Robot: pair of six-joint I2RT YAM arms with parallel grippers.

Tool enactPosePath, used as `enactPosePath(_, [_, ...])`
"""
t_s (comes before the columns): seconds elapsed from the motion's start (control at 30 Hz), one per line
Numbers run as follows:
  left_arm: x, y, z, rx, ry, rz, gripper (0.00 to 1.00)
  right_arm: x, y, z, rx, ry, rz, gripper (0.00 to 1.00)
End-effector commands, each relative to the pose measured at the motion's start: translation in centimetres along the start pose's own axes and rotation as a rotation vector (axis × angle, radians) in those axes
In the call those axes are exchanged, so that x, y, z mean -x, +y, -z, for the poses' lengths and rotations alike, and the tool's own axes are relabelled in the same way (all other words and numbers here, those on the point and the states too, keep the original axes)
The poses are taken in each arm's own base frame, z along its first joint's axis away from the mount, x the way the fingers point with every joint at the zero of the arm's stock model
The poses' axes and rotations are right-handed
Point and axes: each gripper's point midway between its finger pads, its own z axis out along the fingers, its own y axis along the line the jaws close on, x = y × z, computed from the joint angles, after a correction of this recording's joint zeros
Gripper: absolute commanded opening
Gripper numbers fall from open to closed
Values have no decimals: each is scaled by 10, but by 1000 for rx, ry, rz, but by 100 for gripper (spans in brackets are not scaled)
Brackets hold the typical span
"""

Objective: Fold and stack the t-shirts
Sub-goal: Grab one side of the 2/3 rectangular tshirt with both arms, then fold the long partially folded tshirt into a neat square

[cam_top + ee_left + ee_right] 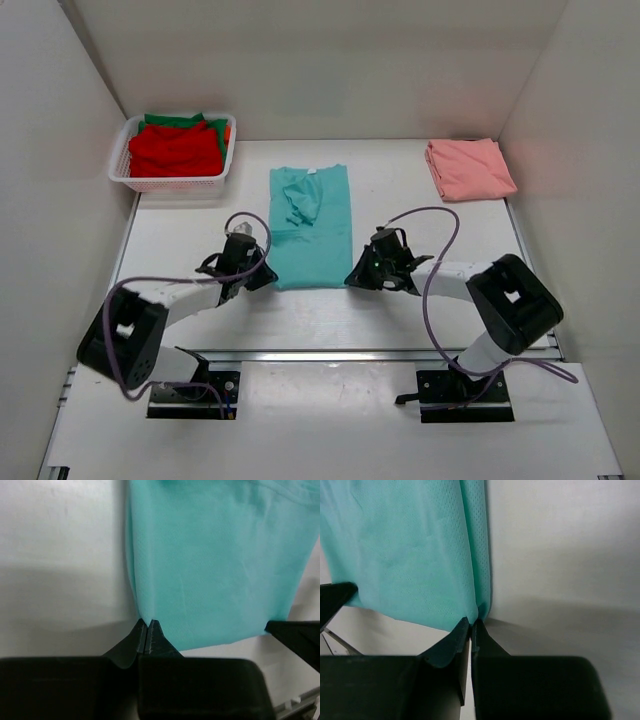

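The left hand (145, 627) and right hand (471, 625) each clench a lower corner of the teal t-shirt (312, 225), which lies mid-frame on the tabletop (180, 235).

white table (180, 235), plain white walls (330, 60)

Closed pincer (471, 624) on teal t-shirt (410, 555) hem

The desk (180, 225) carries a teal t-shirt (312, 240) centrally, a salmon pink t-shirt (470, 168) (folded) far right, a basket (170, 183) far left.
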Motion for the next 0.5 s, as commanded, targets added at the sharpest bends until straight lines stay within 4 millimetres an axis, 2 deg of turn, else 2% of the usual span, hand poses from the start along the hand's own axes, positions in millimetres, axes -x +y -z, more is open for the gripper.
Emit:
enactPosePath(0.0, [-31,16,28,27,46,-25,0,-26,-9,21,-34,22,52,0])
enactPosePath(0.03, [-39,17,37,15,55,-31,0,-44,-21,25,-59,56,73,0])
enactPosePath(0.07, [-54,22,46,2,71,-35,0,-56,-18,30,-48,64,100,0])
enactPosePath(0.1, [-77,38,51,29,121,-39,0,-62,-27,39,-63,61,112,0])
enactPosePath(0.13, [-77,33,59,-8,97,-18,0,-74,-30,43,-80,71,137,0])
enactPosePath(0.2, [-96,46,69,-21,107,4,0,-89,-28,58,-54,66,163,0])
enactPosePath(0.23, [-97,42,76,-55,93,29,0,-102,-35,62,-68,87,168,0])
enactPosePath(0.3, [-102,41,87,-105,82,68,0,-114,-35,73,-41,91,165,0])
enactPosePath(0.37, [-99,37,95,-145,67,91,0,-123,-29,81,2,101,178,0])
enactPosePath(0.43, [-96,29,101,-194,65,89,0,-125,-25,88,27,110,190,0])
enactPosePath(0.47, [-93,22,104,-227,70,91,0,-119,-18,92,53,94,203,0])
